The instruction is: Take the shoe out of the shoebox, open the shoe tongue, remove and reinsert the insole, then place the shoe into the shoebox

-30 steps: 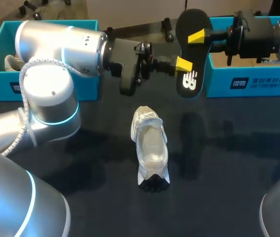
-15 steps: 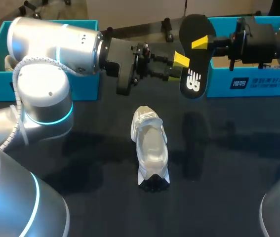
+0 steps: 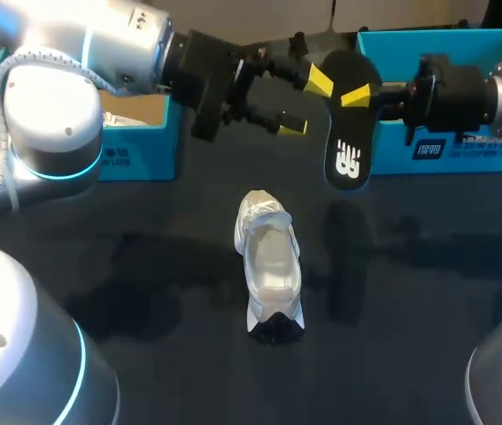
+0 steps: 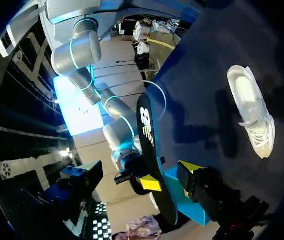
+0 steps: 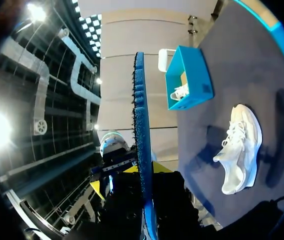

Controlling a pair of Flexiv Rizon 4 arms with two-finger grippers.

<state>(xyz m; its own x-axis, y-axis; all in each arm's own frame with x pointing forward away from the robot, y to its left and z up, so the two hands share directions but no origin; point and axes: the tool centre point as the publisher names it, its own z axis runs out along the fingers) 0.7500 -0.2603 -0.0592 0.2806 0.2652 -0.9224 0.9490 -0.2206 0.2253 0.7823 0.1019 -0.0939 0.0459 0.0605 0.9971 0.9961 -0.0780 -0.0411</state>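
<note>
- Shoe (image 3: 268, 266): white, resting on the dark surface (image 3: 428, 310) near its middle, well apart from both arms. Which end is the toe is unclear.
- Insole (image 3: 350, 124): black, held in the air beyond the shoe, white mark at its lower end.
- Right arm (image 3: 498, 88): jaws closed on the insole. The head view shows one yellow tip (image 3: 359, 94); the other is hidden behind the insole. The left wrist view shows one tip, on the near face of it (image 4: 151, 184). In the right wrist view the insole is edge-on and the fingers are too dark to make out.
- Left arm (image 3: 73, 53): jaws open, holding nothing, just beside the insole. Upper tip (image 3: 320, 80) is at the insole's edge; contact cannot be told. Lower tip (image 3: 290, 126) is apart from it.
- Left shoebox (image 3: 135, 150): blue, largely hidden by the left arm. The right wrist view shows a second white shoe (image 5: 181, 92) inside.
- Right shoebox (image 3: 472, 146): blue, partly behind the right arm.
</note>
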